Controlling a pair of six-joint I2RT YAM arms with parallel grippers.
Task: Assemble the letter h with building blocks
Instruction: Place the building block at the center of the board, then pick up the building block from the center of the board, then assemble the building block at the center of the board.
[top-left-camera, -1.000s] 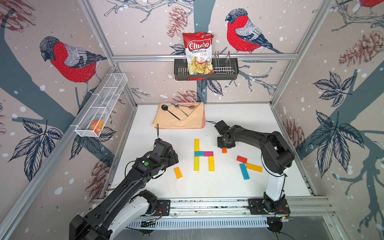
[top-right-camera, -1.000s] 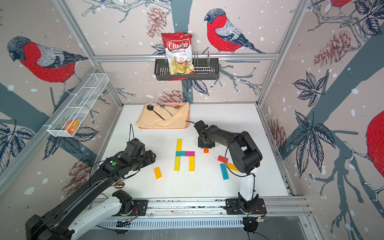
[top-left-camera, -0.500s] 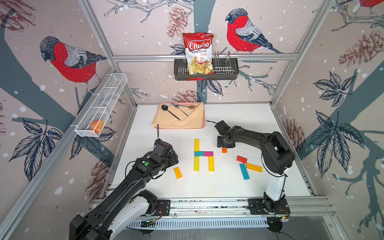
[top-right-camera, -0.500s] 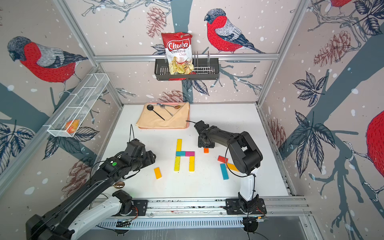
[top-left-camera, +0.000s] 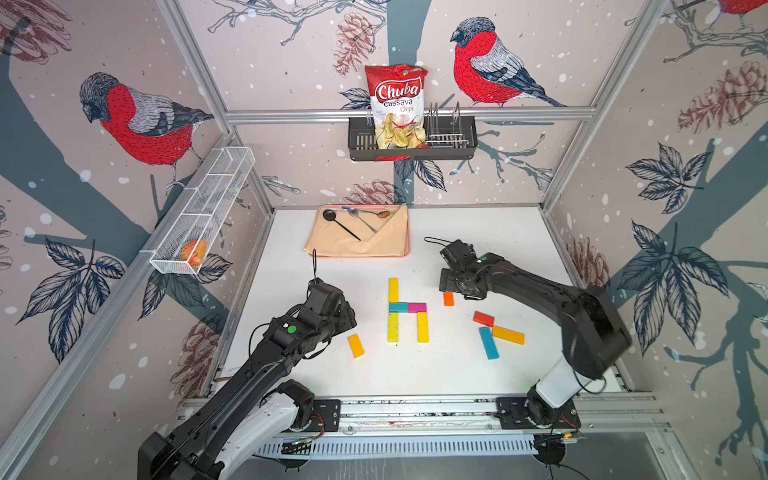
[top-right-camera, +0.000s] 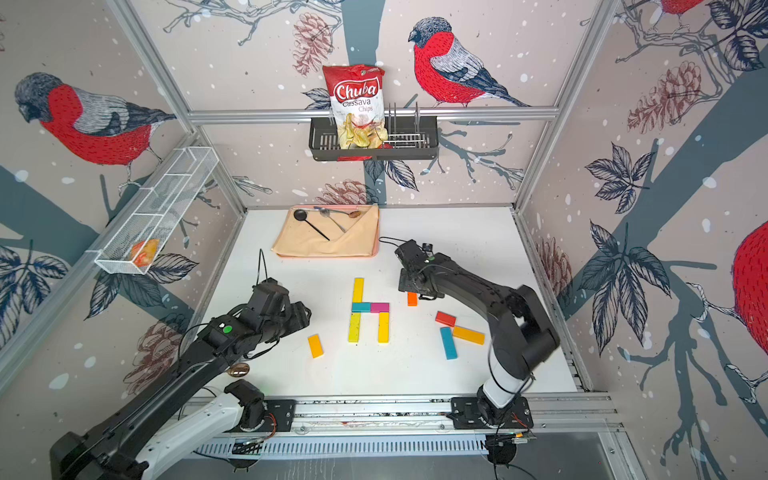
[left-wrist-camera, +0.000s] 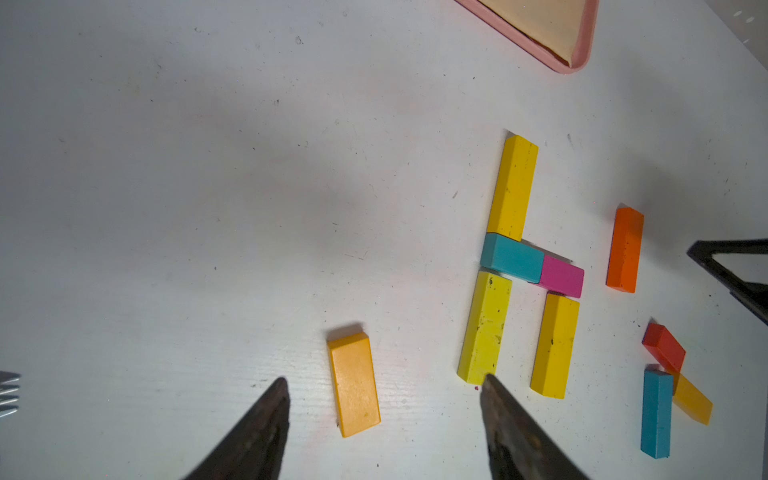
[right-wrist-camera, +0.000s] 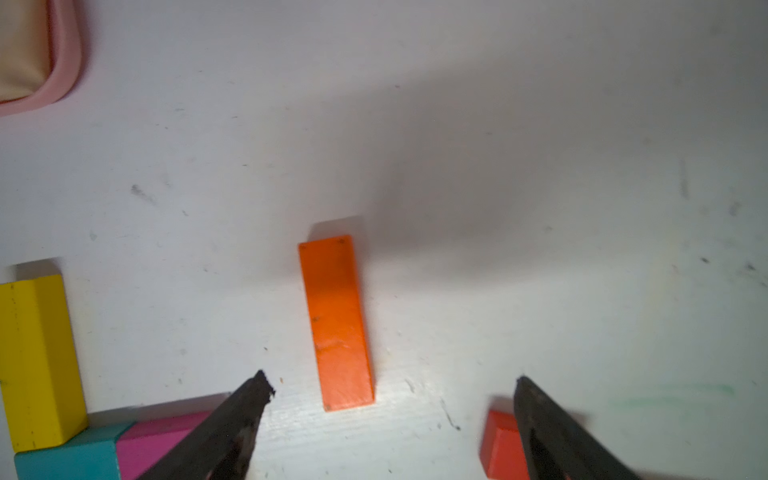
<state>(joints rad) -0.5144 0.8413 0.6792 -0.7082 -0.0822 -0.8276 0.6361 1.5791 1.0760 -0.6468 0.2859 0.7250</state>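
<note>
Short orange rectangular painted block lying flat on the white table, just beside the h-shaped figure of yellow, teal and magenta blocks. The right gripper has its jaws spread wide either side of the block's near end and grips nothing. The left gripper, partly spread and equally empty, hovers by a short amber block. Such a block is judged light, rigid and smooth, so it is best pinched across its narrow width at mid-length, lest it pivot.
</note>
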